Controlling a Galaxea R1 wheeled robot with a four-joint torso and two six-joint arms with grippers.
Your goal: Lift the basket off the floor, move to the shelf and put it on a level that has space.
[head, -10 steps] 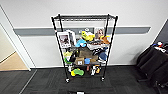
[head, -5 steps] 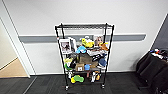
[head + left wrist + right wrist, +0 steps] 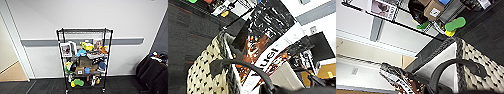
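Note:
The shelf (image 3: 84, 60), a black wire rack on castors, stands against the white wall ahead of me on the dark carpet floor (image 3: 45, 87). Its top level (image 3: 85, 30) is a bare wire grid, while the lower tiers are crowded with toys, boxes and pictures. The cream woven basket (image 3: 205, 75) shows close up in the left wrist view, with a black loop handle (image 3: 243, 66) arching over its dark rim and glossy printed packets (image 3: 268, 37) inside. In the right wrist view the basket (image 3: 478, 67) and its other loop handle (image 3: 446, 67) lie near the rack's post (image 3: 398, 22).
At the left an open doorway leads onto tan wooden flooring (image 3: 12, 72). Dark bags or furniture (image 3: 155, 70) stand at the right. A grey rail (image 3: 37, 42) runs along the wall behind the rack. A green toy (image 3: 455, 23) lies on the lowest tier.
The whole head picture has shifted, so the camera has moved: the rack now sits a little lower and slightly smaller in it. The things on the rack have not moved.

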